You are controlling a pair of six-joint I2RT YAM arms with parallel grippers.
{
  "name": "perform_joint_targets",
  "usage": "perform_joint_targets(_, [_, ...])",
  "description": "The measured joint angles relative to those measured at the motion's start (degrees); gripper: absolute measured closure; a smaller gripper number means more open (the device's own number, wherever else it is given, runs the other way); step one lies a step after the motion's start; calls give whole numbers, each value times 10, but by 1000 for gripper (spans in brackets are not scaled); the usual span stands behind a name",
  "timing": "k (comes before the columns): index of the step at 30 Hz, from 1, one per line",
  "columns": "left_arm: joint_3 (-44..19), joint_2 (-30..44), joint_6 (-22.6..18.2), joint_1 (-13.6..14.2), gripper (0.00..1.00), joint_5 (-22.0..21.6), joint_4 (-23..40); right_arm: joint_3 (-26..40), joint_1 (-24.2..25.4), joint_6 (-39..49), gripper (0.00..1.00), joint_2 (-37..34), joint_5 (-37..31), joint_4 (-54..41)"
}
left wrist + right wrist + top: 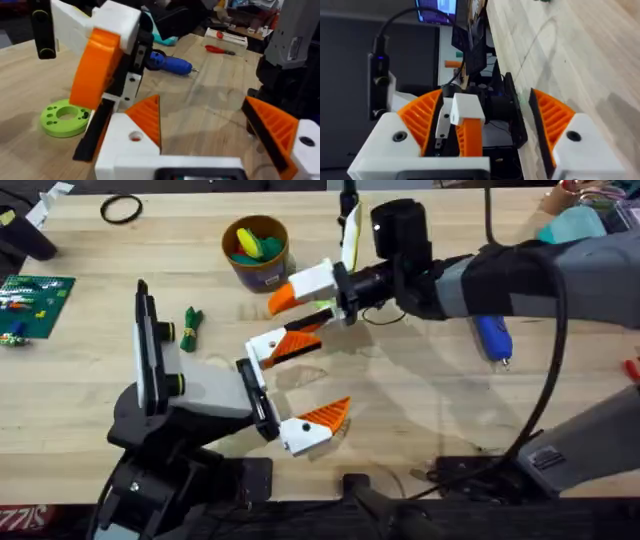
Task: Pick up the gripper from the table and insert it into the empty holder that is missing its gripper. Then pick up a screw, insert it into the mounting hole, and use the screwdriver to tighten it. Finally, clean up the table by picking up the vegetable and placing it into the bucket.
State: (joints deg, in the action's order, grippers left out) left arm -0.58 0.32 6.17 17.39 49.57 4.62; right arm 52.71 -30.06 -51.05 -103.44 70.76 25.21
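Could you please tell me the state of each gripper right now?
Left gripper: open, empty.
Right gripper: open, empty.

No clear text anywhere. Only partial lettering: red strip w/ pale letters [22,514] at the overhead view's lower left corner, front edge of the bench [90,395], reads approx "SIZZ", cut off, can't confirm. Green board [33,305] at far left of the bench has small white/red marks, too small to read. Label on the bucket [258,277]: illegible. Lit screen [437,10] in right wrist view: nothing readable.
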Motion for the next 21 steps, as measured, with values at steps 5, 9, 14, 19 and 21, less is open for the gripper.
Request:
perform_joint_targets(5, [0,0,0,0,14,2,0,0,35,0,5,0,30,-1])
perform_joint_targets(9, [0,0,0,0,14,3,1,0,49,1,6,0,40,-3])
perform_joint_targets(14, [0,0,0,0,14,4,1,0,54,1,6,0,43,-3])
perform_joint_targets(19, [0,0,0,0,14,4,1,0,54,1,6,0,44,-3])
perform_joint_targets(21, [0,0,0,0,14,4,1,0,54,1,6,0,44,-3])
